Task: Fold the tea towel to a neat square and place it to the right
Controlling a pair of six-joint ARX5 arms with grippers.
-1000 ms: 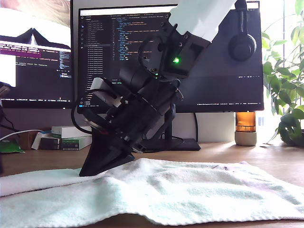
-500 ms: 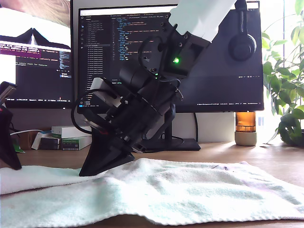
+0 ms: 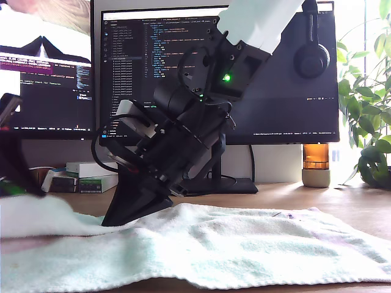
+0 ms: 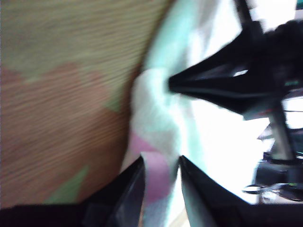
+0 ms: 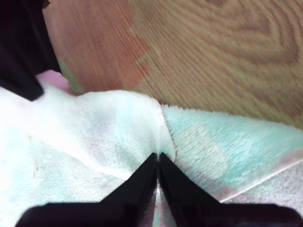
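The tea towel point(image 3: 232, 244), pale mint terry with faint pink patches, lies spread across the wooden desk point(image 3: 360, 204). My second gripper point(image 3: 125, 218) reaches down from the big black arm in the middle of the exterior view. It is shut on a raised fold of the tea towel point(image 5: 104, 127), its fingertips pinched together at my second gripper point(image 5: 157, 160). At the exterior view's left edge my first gripper point(image 3: 30, 188) holds the towel's end lifted off the desk. My first gripper point(image 4: 160, 168) is shut on a pink part of the tea towel point(image 4: 156, 113), close to the tips of my second gripper point(image 4: 176, 85).
Two monitors point(image 3: 287, 91) stand behind the towel, with headphones point(image 3: 311, 58) hung on one. An amber jar point(image 3: 316, 165) and a leafy plant point(image 3: 369, 122) are at the exterior view's right. Small boxes point(image 3: 82, 177) sit at the back left of that view.
My first gripper has come in from the exterior view's left edge and risen, lifting the towel's left end off the desk. The second gripper has stayed put.
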